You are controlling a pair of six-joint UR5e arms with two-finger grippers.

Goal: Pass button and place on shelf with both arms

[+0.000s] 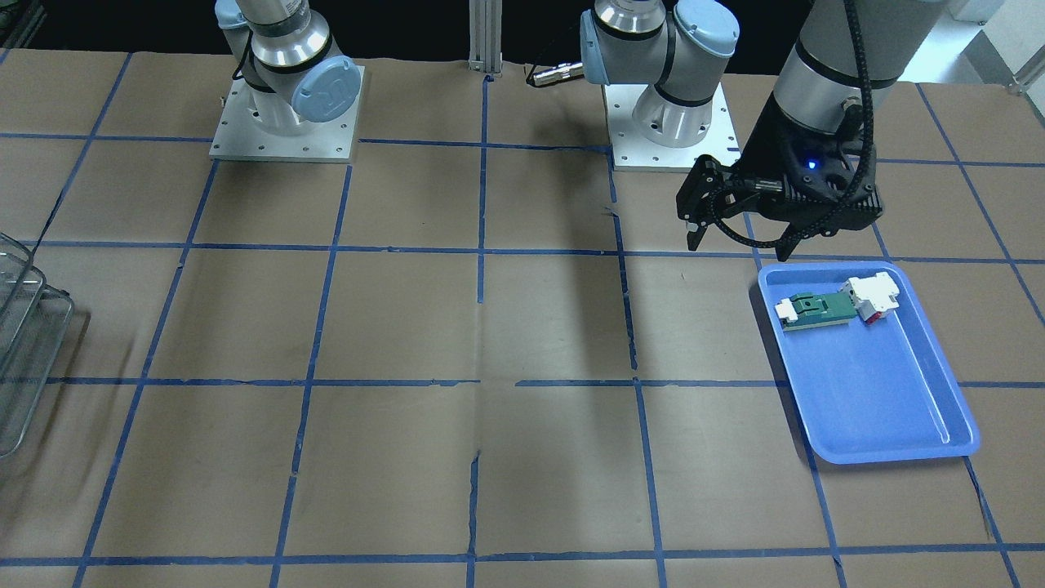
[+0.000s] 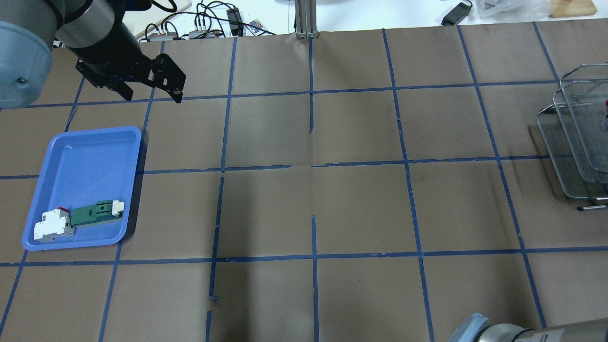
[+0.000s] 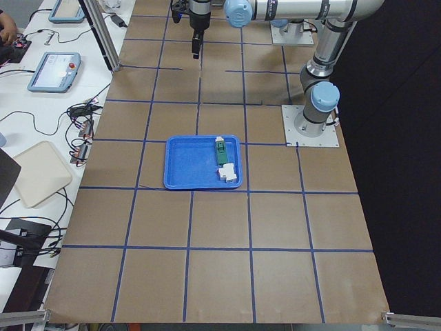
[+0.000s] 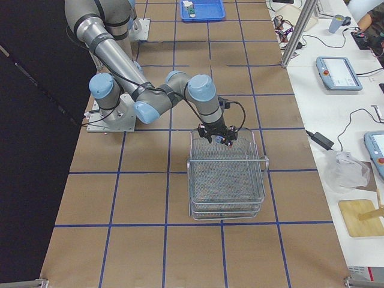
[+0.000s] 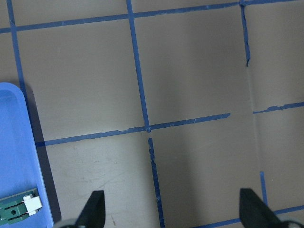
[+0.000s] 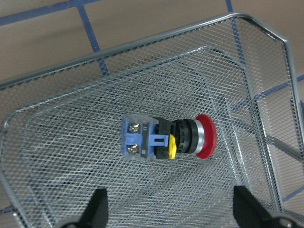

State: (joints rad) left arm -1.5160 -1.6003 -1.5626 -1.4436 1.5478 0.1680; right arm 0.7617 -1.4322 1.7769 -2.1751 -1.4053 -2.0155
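Observation:
The button, with red cap, black collar and bluish block base, lies on its side on the mesh of the shelf's top tier. My right gripper hangs open just above it, its fingers wide apart and off the button; it also shows in the exterior right view over the shelf. The shelf also shows at the picture's edge in the overhead view and the front view. My left gripper is open and empty, raised beside the far corner of the blue tray.
The blue tray holds a green-and-white flat part and a white-and-red block at one end. Brown paper with blue tape lines covers the table. Cables and devices lie beyond the table's far edge.

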